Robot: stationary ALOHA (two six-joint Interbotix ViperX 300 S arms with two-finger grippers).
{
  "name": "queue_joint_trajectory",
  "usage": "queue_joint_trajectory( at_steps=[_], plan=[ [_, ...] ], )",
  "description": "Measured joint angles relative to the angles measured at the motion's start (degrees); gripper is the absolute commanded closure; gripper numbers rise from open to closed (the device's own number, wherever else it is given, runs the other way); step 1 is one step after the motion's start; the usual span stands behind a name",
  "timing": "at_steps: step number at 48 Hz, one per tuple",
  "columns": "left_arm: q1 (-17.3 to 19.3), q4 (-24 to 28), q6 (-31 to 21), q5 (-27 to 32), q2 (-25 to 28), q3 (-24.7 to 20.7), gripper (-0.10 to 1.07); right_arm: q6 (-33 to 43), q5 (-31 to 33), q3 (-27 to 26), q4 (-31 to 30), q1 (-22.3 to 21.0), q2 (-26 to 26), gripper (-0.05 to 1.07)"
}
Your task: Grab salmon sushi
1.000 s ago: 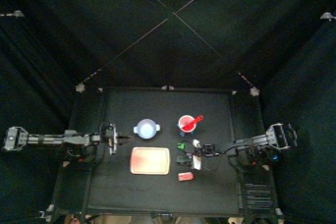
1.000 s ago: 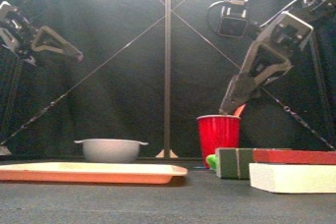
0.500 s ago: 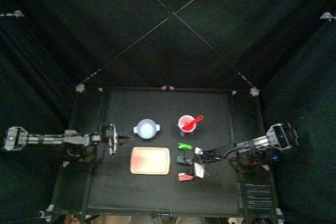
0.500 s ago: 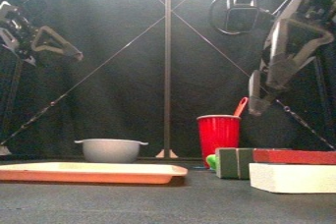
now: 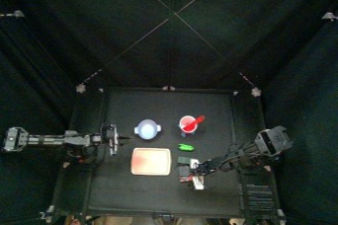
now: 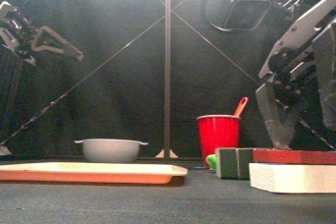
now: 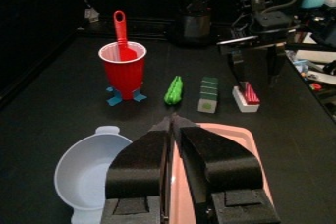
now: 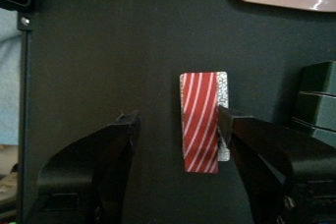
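Observation:
The salmon sushi [image 8: 201, 120], a small red-striped block with a white side, lies flat on the black table. My right gripper [image 8: 178, 120] hangs directly over it, open, one jaw on each side and neither touching. From the front, the salmon sushi [image 6: 294, 168] sits close at the right with the right gripper [image 6: 292, 130] just above it. Seen from above, the right gripper [image 5: 196, 178] covers most of the block. My left gripper [image 7: 168, 140] rests shut at the table's left side, holding nothing.
A pale orange-pink square slab [image 5: 154, 162] lies left of the sushi. A dark green block [image 6: 237, 162] and a small green item [image 5: 188, 147] sit just behind it. Farther back stand a red cup [image 5: 192, 122] with a spoon and a white bowl [image 5: 149, 127].
My right arm has swung toward the table's front and come down over the sushi, still open. The left arm has not moved.

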Motion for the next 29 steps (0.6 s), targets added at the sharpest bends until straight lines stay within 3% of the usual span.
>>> queue_joint_trajectory(
  at_steps=[29],
  plan=[
    [0.0, 0.0, 0.0, 0.0, 0.0, 0.0, 0.43, -0.1, 0.2, -1.9, -4.0, -0.7, 2.1, 0.09]
  ],
)
